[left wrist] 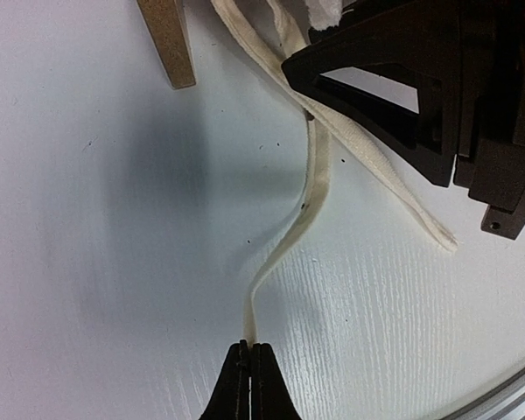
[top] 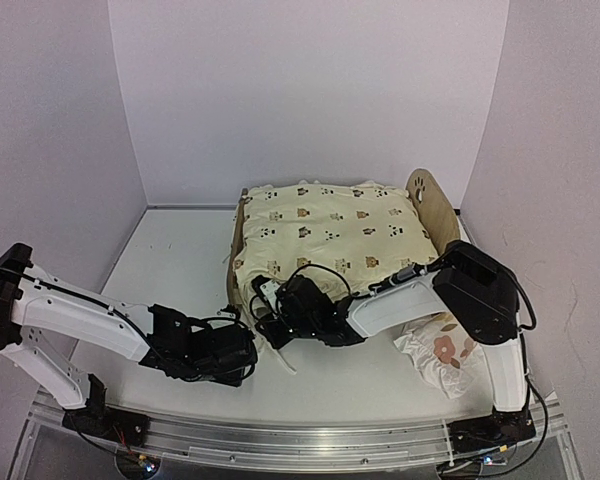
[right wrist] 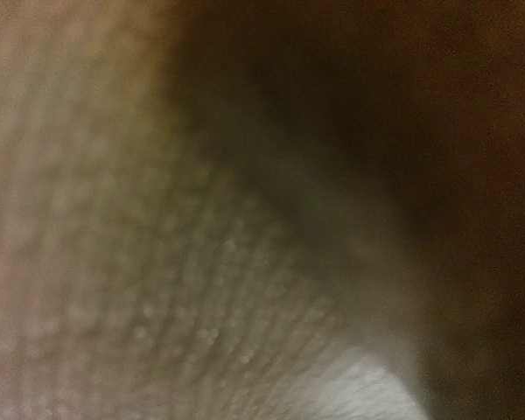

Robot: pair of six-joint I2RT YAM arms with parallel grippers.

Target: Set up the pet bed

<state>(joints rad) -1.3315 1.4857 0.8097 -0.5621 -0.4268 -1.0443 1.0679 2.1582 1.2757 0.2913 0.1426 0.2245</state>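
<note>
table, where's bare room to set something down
Widest bare patch: table left of the cushion, bounded by the left wall and left arm. A narrower strip runs before the front rail, between arm bases. Crowded: the cushion's near edge, where left gripper, right gripper and tie strings meet; around the pillow.

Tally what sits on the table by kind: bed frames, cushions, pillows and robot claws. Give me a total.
Pet bed: 1
Cushion: 1
Pillow: 1
Claws: 2 (left claw, right claw)
Total: 5
</note>
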